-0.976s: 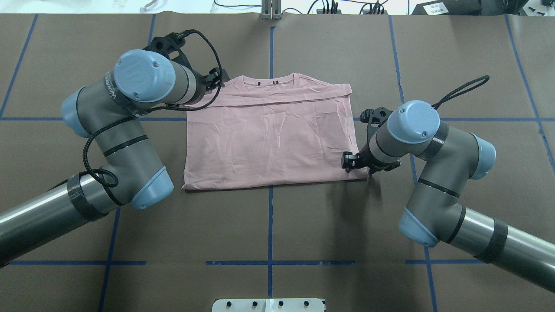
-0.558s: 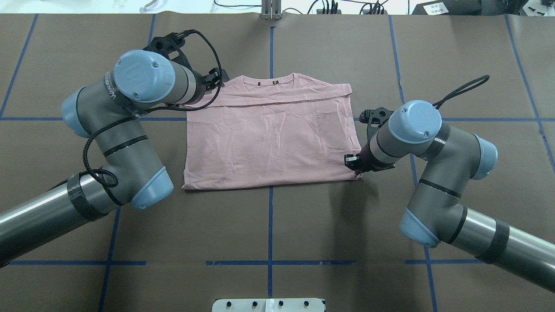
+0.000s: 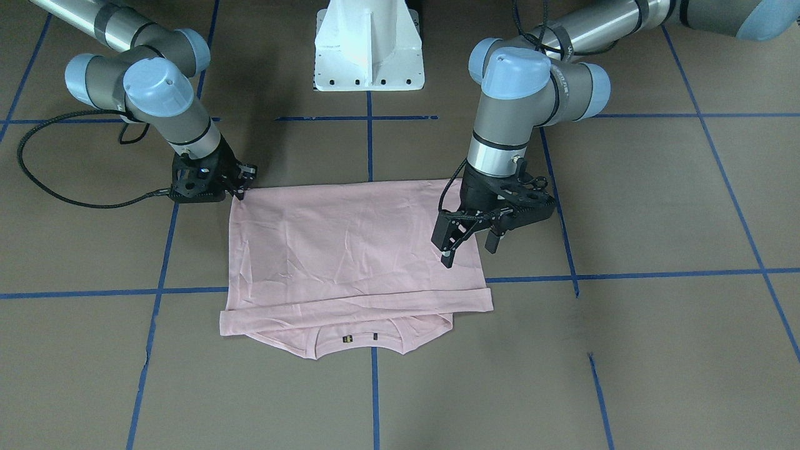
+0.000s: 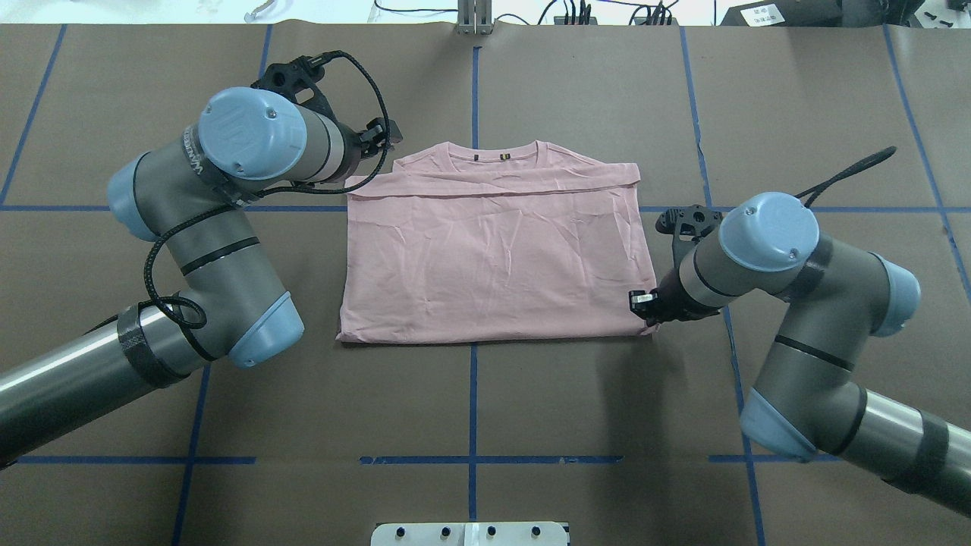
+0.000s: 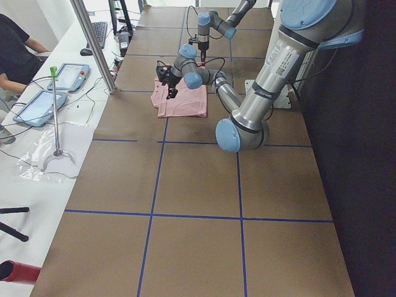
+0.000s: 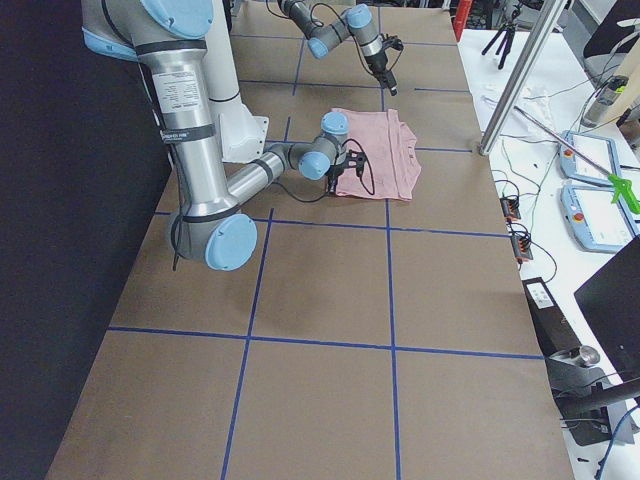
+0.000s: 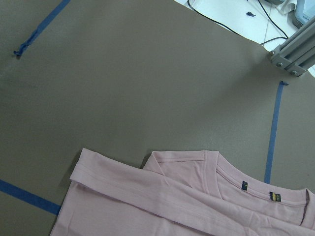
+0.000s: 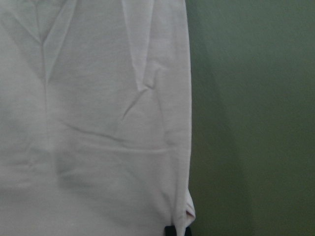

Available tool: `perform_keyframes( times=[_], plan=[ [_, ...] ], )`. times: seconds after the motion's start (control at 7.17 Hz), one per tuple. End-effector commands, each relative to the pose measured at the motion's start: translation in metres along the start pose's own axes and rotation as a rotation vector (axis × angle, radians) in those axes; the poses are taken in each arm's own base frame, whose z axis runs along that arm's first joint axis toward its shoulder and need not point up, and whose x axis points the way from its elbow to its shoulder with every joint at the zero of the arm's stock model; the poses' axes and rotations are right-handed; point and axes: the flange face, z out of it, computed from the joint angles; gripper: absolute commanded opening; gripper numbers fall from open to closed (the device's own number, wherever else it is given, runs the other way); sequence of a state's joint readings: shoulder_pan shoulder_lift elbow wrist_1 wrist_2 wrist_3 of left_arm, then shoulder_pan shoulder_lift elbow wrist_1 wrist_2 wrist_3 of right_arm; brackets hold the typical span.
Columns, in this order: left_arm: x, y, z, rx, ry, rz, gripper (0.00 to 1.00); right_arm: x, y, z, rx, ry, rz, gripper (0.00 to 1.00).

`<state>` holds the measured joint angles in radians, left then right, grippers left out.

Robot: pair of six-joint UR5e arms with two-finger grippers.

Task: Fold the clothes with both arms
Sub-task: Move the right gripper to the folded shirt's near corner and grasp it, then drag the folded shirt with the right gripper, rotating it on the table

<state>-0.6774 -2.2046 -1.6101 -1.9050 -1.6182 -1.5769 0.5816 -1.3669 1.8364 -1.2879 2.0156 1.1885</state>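
One view, front-facing, shows left gripper (image 3: 469, 245) with jaws spread.

- T-shirt (image 4: 493, 258): pale pink, folded flat into a rough rectangle, print hidden, collar at the far edge.
- right gripper (image 4: 639, 302): pinching the near-right corner.
- left gripper (image 3: 469, 247): jaws apart, raised over the far-left corner.

Looking at a robotics lab. Seeing blue tape grid (image 4: 472, 394) on brown-papered table (image 4: 607, 425), white pedestal (image 3: 369, 50), pendant tablets (image 5: 67, 77) lying on white side bench (image 5: 37, 192), aluminium post (image 5: 93, 43), person (image 5: 15, 46) sitting there.
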Motion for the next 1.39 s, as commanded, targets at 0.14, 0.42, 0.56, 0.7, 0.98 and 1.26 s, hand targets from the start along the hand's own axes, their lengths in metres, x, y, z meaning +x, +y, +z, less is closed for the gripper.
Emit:
perform_keyframes(
  times=[0.14, 0.42, 0.56, 0.7, 0.98, 1.26],
  plan=[
    [0.003, 0.016, -0.001, -0.013, 0.008, 0.013, 1.0, 0.05, 0.139, -0.027, -0.238, -0.003, -0.088, 0.0],
    [0.009, 0.025, -0.013, -0.022, 0.033, 0.02, 1.0, 0.033, 0.21, -0.013, -0.376, 0.011, -0.108, 0.23],
    [0.013, 0.028, -0.022, -0.029, 0.05, 0.023, 1.0, 0.027, 0.22, -0.017, -0.391, -0.001, -0.125, 0.99],
    [0.009, 0.037, -0.031, -0.063, 0.063, 0.03, 1.0, 0.02, 0.221, -0.021, -0.382, -0.014, -0.121, 1.0],
    [0.008, 0.098, -0.052, -0.167, 0.016, 0.042, 1.0, 0.009, 0.183, -0.058, -0.288, -0.075, 0.005, 1.0],
    [-0.033, 0.179, -0.027, -0.245, -0.102, -0.123, 1.0, 0.018, 0.115, -0.108, -0.132, -0.147, 0.102, 1.0]
  ],
)
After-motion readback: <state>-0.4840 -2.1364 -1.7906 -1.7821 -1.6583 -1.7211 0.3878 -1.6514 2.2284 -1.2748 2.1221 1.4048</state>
